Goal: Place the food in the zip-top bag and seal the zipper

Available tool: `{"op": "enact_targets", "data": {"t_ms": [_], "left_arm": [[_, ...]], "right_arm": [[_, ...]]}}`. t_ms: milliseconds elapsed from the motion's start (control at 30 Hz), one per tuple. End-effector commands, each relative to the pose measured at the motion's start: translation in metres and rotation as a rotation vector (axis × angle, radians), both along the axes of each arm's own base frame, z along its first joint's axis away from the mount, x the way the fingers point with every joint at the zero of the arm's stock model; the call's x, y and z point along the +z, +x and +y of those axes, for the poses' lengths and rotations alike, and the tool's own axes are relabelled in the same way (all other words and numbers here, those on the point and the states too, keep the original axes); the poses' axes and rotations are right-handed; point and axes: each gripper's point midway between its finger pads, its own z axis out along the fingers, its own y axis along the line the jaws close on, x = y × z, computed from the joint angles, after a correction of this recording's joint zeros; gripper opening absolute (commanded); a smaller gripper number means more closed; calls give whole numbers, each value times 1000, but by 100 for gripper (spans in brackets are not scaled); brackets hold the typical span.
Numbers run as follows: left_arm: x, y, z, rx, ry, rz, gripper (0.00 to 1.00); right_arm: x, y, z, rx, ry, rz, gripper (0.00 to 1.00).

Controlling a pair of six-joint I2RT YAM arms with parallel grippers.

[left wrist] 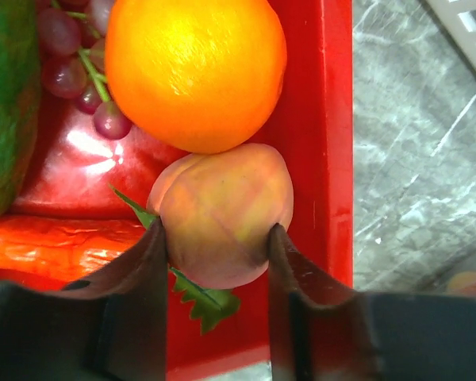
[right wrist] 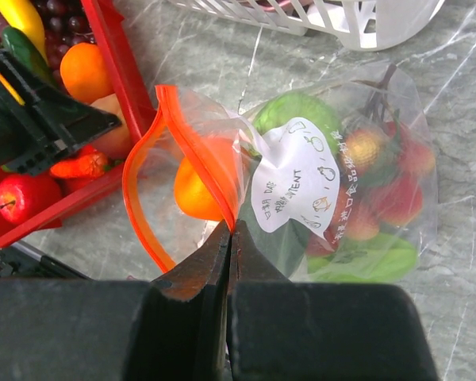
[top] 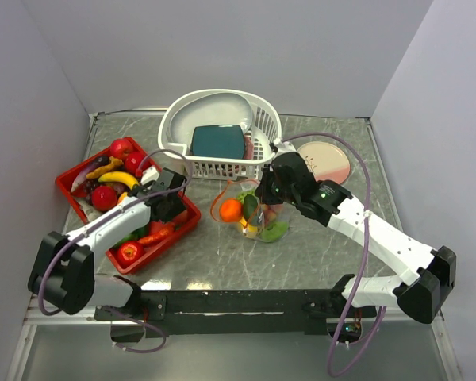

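The clear zip-top bag (right wrist: 341, 182) lies on the table holding several toy foods, with an orange (right wrist: 194, 194) at its open mouth. My right gripper (right wrist: 230, 230) is shut on the bag's mouth edge at the orange-red zipper (right wrist: 194, 151), which is open in a loop. In the top view the bag (top: 262, 218) sits under the right gripper (top: 263, 194). My left gripper (left wrist: 218, 238) is down in the red tray (left wrist: 333, 119), its fingers pressed on both sides of a peach-coloured fruit (left wrist: 222, 210). An orange (left wrist: 194, 67) and grapes (left wrist: 71, 67) lie just beyond the fruit.
The red tray (top: 67, 178) at the left holds apples, a banana and other toy food. A white slotted basket (top: 174, 119) with a teal slab (top: 218, 141) stands at the back. A pink plate (top: 327, 161) lies at the back right.
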Motion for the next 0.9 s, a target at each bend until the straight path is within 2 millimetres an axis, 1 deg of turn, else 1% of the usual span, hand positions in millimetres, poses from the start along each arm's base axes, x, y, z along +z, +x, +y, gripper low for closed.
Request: {"op": "enact_targets", "data": {"t_ms": [0, 33, 67, 100, 167, 233, 267, 300, 367, 400, 433, 467, 533, 567, 667, 700, 767, 800, 867], "left_arm": [[48, 6, 1, -19, -16, -106, 22], [58, 6, 1, -48, -16, -128, 19], [64, 5, 0, -62, -16, -135, 15], [76, 5, -2, -77, -27, -151, 13], [90, 1, -5, -123, -28, -171, 11], [109, -3, -16, -191, -57, -208, 9], [116, -6, -26, -228, -69, -222, 9], [129, -7, -35, -260, -95, -251, 9], [144, -13, -52, -327, -120, -284, 9], [158, -12, -60, -349, -140, -313, 10], [163, -14, -68, -378, -160, -318, 10], [176, -16, -78, -408, -186, -345, 10], [185, -18, -91, -444, -206, -358, 10], [192, -20, -100, -471, -221, -374, 11], [197, -25, -119, -526, -256, -386, 11], [201, -23, -127, -539, -281, -409, 11], [194, -27, -142, -576, -313, -400, 11], [198, -22, -153, -578, -348, -426, 11], [193, -23, -168, -595, -372, -431, 11]], "right_arm": [[17, -1, 1, 7, 38, -52, 1], [18, 0, 2, 8, 41, -53, 2], [18, 0, 2, 7, 42, -52, 2], [17, 1, 2, 6, 41, -51, 2], [18, 1, 4, 11, 40, -50, 2], [19, 2, 4, 7, 39, -49, 2], [18, 3, 5, 7, 38, -48, 2], [19, 4, 4, 4, 37, -51, 1], [19, 4, 4, 0, 34, -48, 2], [20, 5, 4, -3, 34, -50, 2], [21, 6, 4, -7, 35, -50, 2], [21, 6, 5, -7, 35, -46, 2], [23, 8, 5, -12, 36, -48, 1], [22, 7, 5, -12, 32, -43, 1], [25, 8, 4, -25, 29, -45, 1], [27, 9, 4, -29, 33, -48, 1], [29, 9, 4, -33, 37, -46, 1], [30, 10, 5, -34, 39, -46, 1], [30, 9, 6, -33, 42, -41, 1]]}}
